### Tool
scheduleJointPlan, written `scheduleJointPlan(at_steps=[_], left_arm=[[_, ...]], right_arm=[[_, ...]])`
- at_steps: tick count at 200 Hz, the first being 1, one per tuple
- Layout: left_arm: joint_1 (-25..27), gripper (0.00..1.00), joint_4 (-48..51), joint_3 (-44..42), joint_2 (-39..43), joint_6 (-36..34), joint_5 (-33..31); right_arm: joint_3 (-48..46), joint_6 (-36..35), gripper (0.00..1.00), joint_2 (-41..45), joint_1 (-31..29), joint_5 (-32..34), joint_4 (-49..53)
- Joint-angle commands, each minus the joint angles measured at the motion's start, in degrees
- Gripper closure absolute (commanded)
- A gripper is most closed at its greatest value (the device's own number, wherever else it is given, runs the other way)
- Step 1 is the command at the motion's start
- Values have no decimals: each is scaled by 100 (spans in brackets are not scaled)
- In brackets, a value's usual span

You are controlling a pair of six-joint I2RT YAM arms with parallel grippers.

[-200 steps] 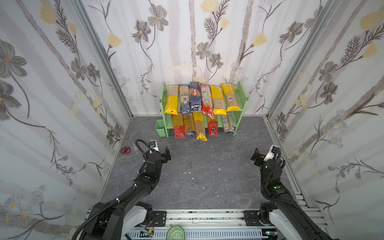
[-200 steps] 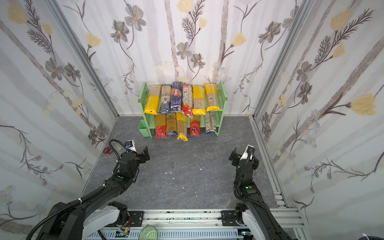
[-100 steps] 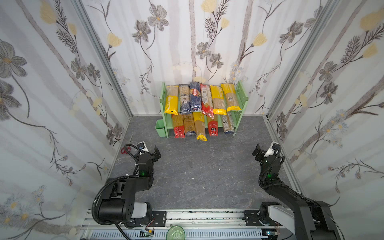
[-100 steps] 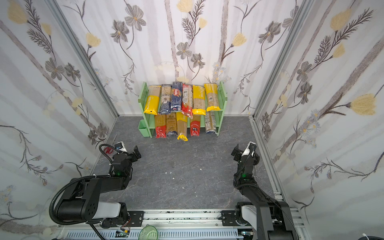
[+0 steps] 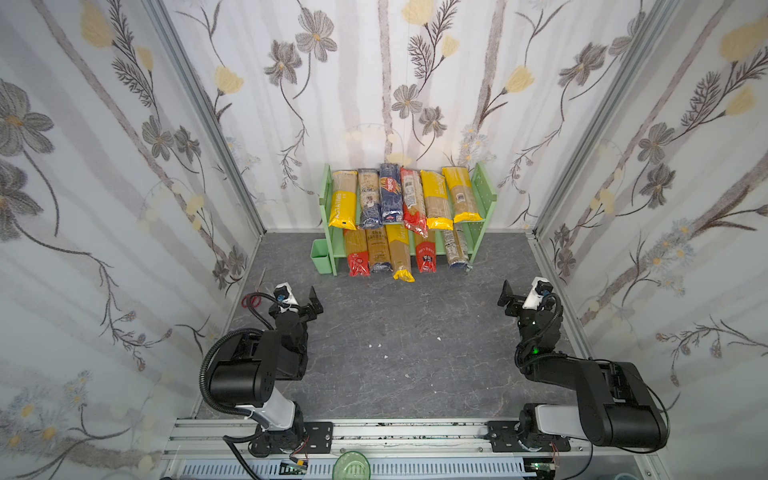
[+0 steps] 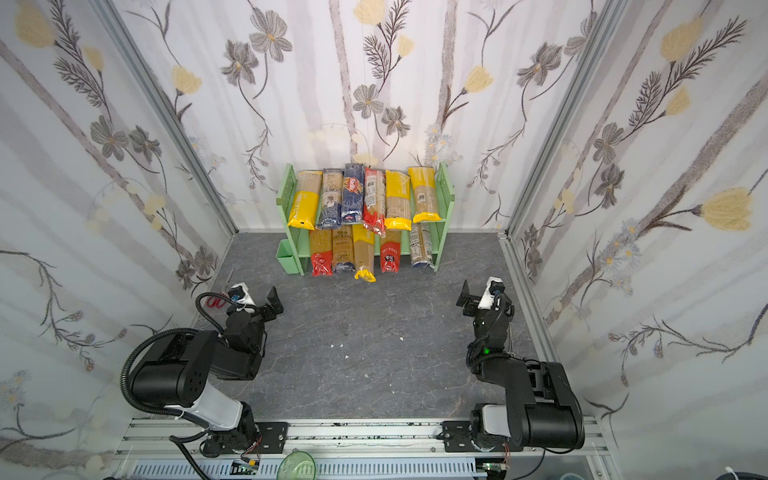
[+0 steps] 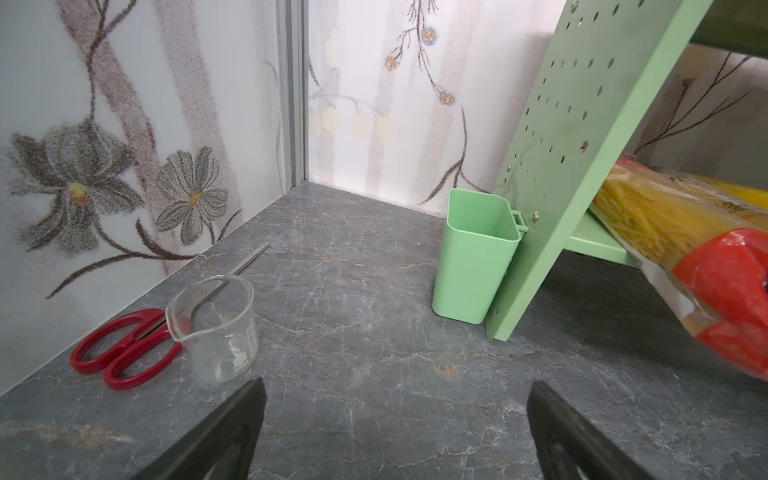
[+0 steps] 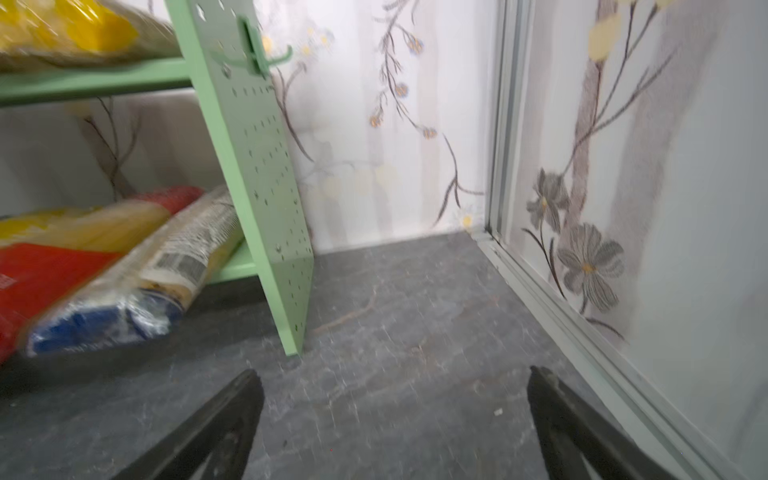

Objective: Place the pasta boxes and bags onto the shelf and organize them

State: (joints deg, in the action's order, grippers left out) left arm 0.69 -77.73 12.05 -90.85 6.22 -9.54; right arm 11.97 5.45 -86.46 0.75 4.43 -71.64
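Nearest, by the metal rail (image 5: 415,432) and a green bowl (image 5: 351,465), both arms have folded back since a second ago. Their thick black upper links, then stretched low over the worktop (image 5: 415,332), now bunch up high close to the rail, while the wrists sit about where they were. The left pincer (image 5: 311,304) hangs over the left side of the dark grey, stone-veined worktop with its jaws wide apart and empty. In the left wrist view the same pincer (image 7: 397,384) frames bare worktop. The right pincer (image 5: 509,297) mirrors it on the right, jaws likewise spread around nothing. A few white crumbs (image 5: 379,345) dot the middle. Beyond the left pincer, along the left wall, lie red-handled scissors (image 7: 124,353) with a clear beaker (image 7: 216,328) standing at their steel blades. Open worktop separates both pincers from the shelf (image 5: 486,195), which stands far back against the floral wall. It is light green sheet metal with perforated side panels, and a small green cup (image 5: 322,255) is clipped to its left panel. The pasta packs (image 5: 434,199) are unmoved. Six lie side by side on the top tier, among them the dark blue Barilla box (image 5: 390,195). Five lie on the lower tier, glossy bags overhanging the front edge, the yellow-ended one (image 5: 402,259) farthest out.
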Motion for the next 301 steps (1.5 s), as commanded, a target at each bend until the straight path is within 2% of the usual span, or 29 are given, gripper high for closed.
scheduleJointPlan(at_steps=[1,24,186,197,215,233,301], left_arm=[[-3,0,-128,43,-10,-55,31],[10,0,-125,47,-10,-74,-3],[61,0,-119,36,3,-108,-42],[68,0,-127,43,-2,-244,258],[57,0,-119,21,29,-653,1378],[-22,0,-111,37,5,-607,1546],[-25,0,-111,54,1,-537,1364]], right_arm=[[126,-193,0,55,-14,-210,137],[-14,-234,0,-55,-29,-176,-347],[-30,-307,0,-3,-111,-58,-318],[-36,-308,0,-3,-111,-54,-320],[-36,-308,0,-3,-111,-56,-322],[-21,-308,0,-3,-113,-60,-309],[-27,-329,0,-3,-146,-8,-303]])
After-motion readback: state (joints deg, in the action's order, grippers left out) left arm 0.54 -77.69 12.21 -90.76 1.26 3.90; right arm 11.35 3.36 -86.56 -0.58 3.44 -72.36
